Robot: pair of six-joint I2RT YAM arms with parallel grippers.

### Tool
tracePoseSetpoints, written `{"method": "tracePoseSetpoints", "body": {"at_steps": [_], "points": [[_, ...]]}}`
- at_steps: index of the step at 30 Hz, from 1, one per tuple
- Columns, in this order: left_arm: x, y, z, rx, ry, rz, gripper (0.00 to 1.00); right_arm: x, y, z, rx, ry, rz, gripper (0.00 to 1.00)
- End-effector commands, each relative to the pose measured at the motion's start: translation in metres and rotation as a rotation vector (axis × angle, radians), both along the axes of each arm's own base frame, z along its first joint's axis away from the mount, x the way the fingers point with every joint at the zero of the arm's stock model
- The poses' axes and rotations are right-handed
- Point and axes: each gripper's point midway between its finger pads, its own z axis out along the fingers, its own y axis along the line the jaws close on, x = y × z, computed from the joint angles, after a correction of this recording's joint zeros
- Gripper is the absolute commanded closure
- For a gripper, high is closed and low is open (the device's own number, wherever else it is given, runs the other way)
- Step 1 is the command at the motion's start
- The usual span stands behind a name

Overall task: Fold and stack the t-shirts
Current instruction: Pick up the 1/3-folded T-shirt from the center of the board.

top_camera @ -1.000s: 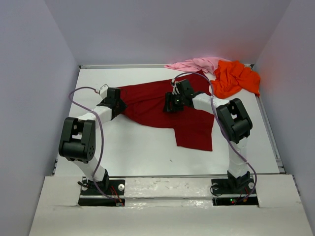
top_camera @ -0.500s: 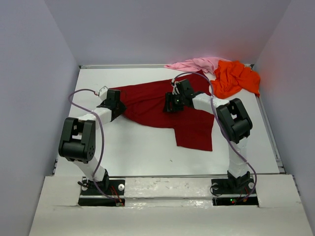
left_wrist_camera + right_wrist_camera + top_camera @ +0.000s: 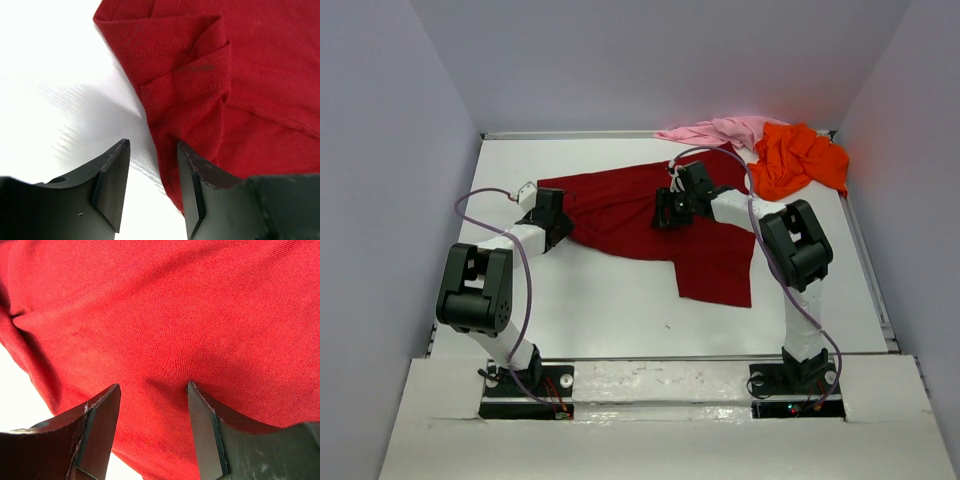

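Finding the left pincer part open and empty, we note it straddles the folded sleeve hem at the left end of the red shirt, one finger over cloth, one over bare table; placed, we judge, to pinch that hem. The right pincer, also open and holding nothing, sits over the red shirt's middle, probably to pin it. Beyond the red shirt's far right corner lie the orange shirt and pink shirt, crumpled, unfolded.

I record: dark red t-shirt, plain, at centre; bright orange t-shirt, two o'clock; pale pink t-shirt, one o'clock; table plain white.
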Motion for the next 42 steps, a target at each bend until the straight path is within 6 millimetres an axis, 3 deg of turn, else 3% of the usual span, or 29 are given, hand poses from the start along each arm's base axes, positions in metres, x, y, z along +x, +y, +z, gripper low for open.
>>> {"method": "tracePoseSetpoints", "body": {"at_steps": [1, 10, 19, 24, 30, 34, 42], "points": [[0.003, 0.007, -0.001, 0.019, -0.019, 0.029, 0.48, -0.003, -0.003, -0.011, -0.006, 0.025, 0.006, 0.38], [0.011, 0.012, -0.001, 0.064, -0.022, 0.027, 0.51, -0.004, -0.003, -0.013, -0.007, 0.029, 0.007, 0.38], [0.019, 0.013, 0.000, 0.087, -0.015, 0.027, 0.70, -0.006, -0.002, -0.013, 0.000, 0.032, 0.015, 0.39], [0.018, 0.019, 0.022, 0.096, -0.060, 0.053, 0.54, -0.006, 0.000, -0.013, 0.006, 0.036, 0.020, 0.38], [0.017, 0.025, 0.050, 0.110, -0.123, 0.080, 0.48, -0.006, 0.002, -0.014, 0.014, 0.042, 0.026, 0.38], [0.019, 0.027, 0.049, 0.127, -0.109, 0.084, 0.48, -0.006, 0.002, -0.012, 0.016, 0.038, 0.026, 0.39], [0.030, 0.030, 0.024, 0.168, -0.030, 0.091, 0.48, -0.007, 0.001, -0.013, 0.013, 0.040, 0.026, 0.38]]}}
